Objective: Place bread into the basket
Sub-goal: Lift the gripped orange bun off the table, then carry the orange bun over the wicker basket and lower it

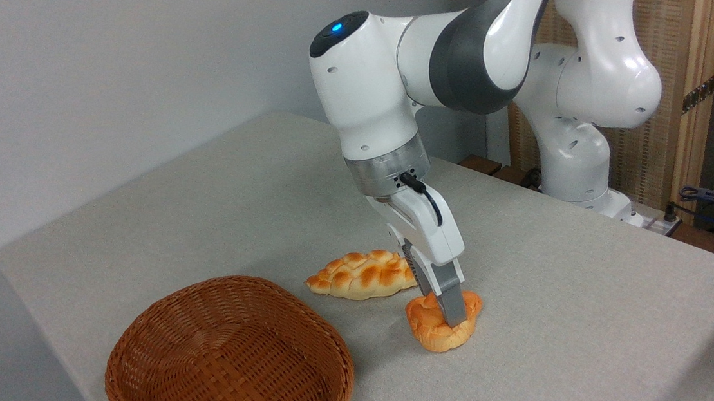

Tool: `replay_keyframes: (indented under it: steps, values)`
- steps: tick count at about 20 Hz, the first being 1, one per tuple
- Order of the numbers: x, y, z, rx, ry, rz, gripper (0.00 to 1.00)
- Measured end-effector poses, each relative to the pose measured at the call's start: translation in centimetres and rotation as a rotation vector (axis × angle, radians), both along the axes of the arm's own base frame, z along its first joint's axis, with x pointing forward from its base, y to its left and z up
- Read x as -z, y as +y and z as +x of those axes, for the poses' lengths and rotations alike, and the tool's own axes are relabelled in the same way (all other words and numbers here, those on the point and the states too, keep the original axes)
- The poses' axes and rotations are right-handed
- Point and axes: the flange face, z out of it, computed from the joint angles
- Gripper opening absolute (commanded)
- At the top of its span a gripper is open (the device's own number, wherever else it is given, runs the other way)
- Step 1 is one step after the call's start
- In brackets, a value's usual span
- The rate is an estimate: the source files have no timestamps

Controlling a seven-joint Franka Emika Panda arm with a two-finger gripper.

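The bread [437,335], a small round orange-golden bun with a knotted top, sits on the grey table near the front. My gripper [441,300] comes down on it from above. The near grey finger [451,305] presses into the bun's front, the far finger is partly hidden behind it, and the bun bulges on both sides of the near finger. The bun's base still touches the table. The basket [229,367], brown woven wicker and shallow, stands to the left of the bun at the table's front left and holds nothing.
A longer braided golden loaf [360,276] lies just behind and left of the bun, between it and the basket's far rim. The grey table [599,308] drops off at its left and front edges. The arm's base [577,168] and cables stand at the back right.
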Motion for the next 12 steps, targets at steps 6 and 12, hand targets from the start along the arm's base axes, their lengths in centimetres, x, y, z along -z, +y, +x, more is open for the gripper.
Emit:
replay_keyframes:
  steps: [6, 12]
  values:
    - [-5.4, 0.4, 2.6, -0.021, -0.040, 0.011, 0.45]
    - [-13.7, -1.1, 10.5, -0.130, -0.144, -0.132, 0.47]
